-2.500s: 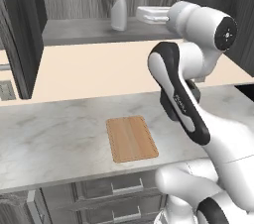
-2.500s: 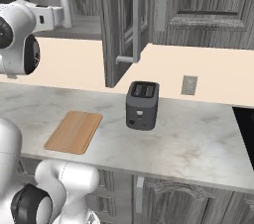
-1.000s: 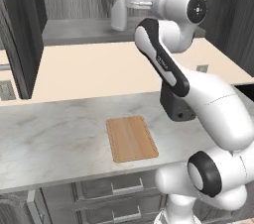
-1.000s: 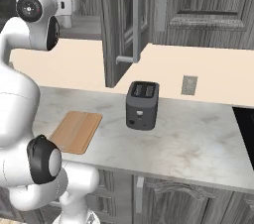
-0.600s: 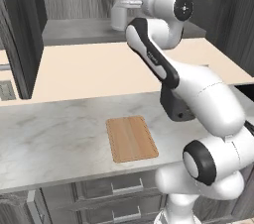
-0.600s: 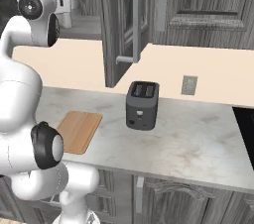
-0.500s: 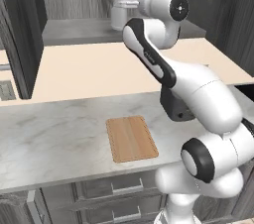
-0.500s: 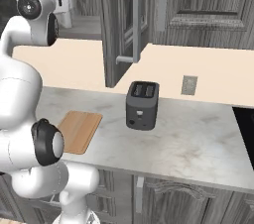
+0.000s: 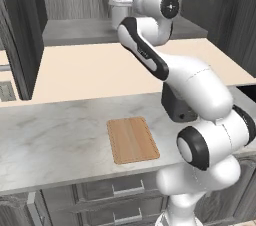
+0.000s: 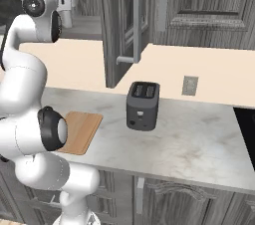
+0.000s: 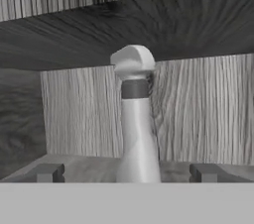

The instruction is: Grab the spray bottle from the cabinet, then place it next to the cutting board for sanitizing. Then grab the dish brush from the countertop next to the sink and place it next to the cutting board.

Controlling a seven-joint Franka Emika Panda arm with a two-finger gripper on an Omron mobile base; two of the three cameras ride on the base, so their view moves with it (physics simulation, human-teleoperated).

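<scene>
Up inside the cabinet (image 9: pixel 75 0), on the flat grey shelf (image 9: pixel 80 31), stands the spray bottle (image 11: pixel 135 134), upright, near the shelf's back wall and near the middle of its length as seen from the left base view. Reached in level with it, the gripper (image 11: pixel 126 172): jaws spread wide, one dark fingertip (image 11: pixel 47 172) to each side of the bottle's lower body, neither touching it, clear gaps on both sides in the hand view. Seen head-on there: rounded pale trigger head, dark collar, slim body widening downward, wood-grain back panel behind.

Below, on the countertop (image 9: pixel 55 135), lies the cutting board (image 9: pixel 132 139), flat, close to the front edge and roughly midway along the visible slab in the left base view. Well apart to its right, nearer the back edge, a dark toaster (image 10: pixel 142 105), upright, two slots on top. Swung open above it, the cabinet door (image 10: pixel 119 25) with its long silver bar handle (image 10: pixel 134 17). Mounted on the beige wall behind the toaster, a small grey outlet plate (image 10: pixel 189 85).
</scene>
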